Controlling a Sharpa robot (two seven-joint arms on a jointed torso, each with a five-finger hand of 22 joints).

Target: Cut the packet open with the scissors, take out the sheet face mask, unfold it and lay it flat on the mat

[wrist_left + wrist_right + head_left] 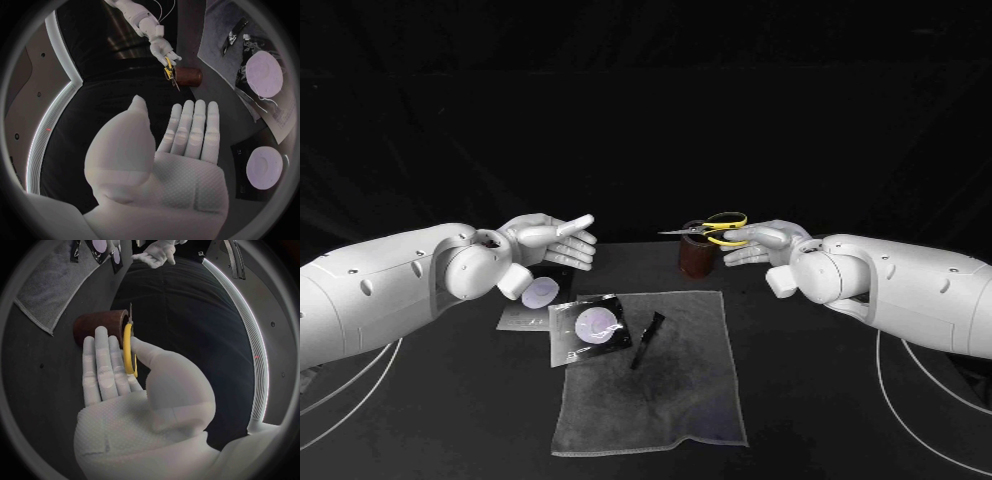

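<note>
Black counter (pixel 848 420), grey mat (pixel 661 400), packet (pixel 596 330) waiting; right hand (pixel 764 243), fingers closed on yellow scissors (pixel 714 227) above brown holder (pixel 698 260), ready to cut; left hand (pixel 557 240) flat-fingered, empty.

Both white arms reach in from the sides, and the hands face each other, well apart. The left hand (pixel 554 241) holds nothing, its fingers straight and side by side (thumb standing apart). The right hand (pixel 762 243) grips the scissors (pixel 720 226) by the handle, between thumb and fingers.
</note>
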